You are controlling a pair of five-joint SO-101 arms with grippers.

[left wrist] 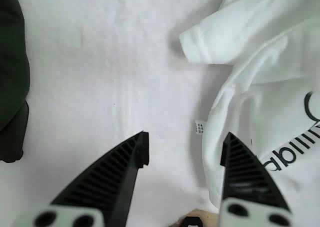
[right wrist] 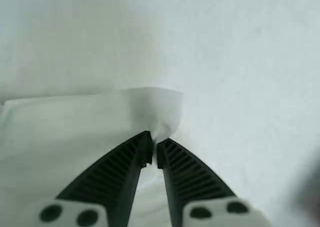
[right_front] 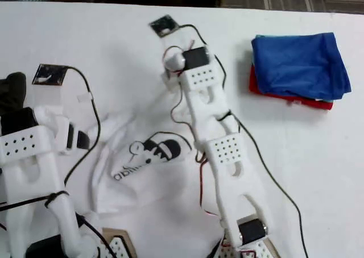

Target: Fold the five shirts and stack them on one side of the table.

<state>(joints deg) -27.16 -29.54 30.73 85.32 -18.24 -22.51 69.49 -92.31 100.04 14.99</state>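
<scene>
Mid-fold on white shirt [right_front: 131,181], crumpled mid-table, near side. At left gripper [left wrist: 185,147]: wide open, empty, just beside shirt edge. At right gripper [right wrist: 152,147]: pinched on far shirt corner. Next, probably: grab free edge with left, spread flat. Far right: blue-on-red folded stack [right_front: 298,65].

Bright, even light from overhead, no hard glare anywhere. High view: the bench [right_front: 318,155] is nearly washed out. The white shirt [right_front: 136,173] barely separates from it, with only soft grey creases showing. Arms and cables drop faint, soft-edged shadows close beside them. The floor past the far bench edge is dim. The blue shirt [right_front: 298,62] is well lit.

Left wrist view: a soft shadow hugs the white shirt's sleeve and hem. The dark cloth [left wrist: 10,62] goes near black, no detail. The left tool [left wrist: 186,139], spread apart, looks matte, no shine.

Right wrist view: the right tool [right wrist: 152,139] is pinched on the white shirt, with a small shadow beside the lifted fold. The bench darkens toward one corner.
</scene>
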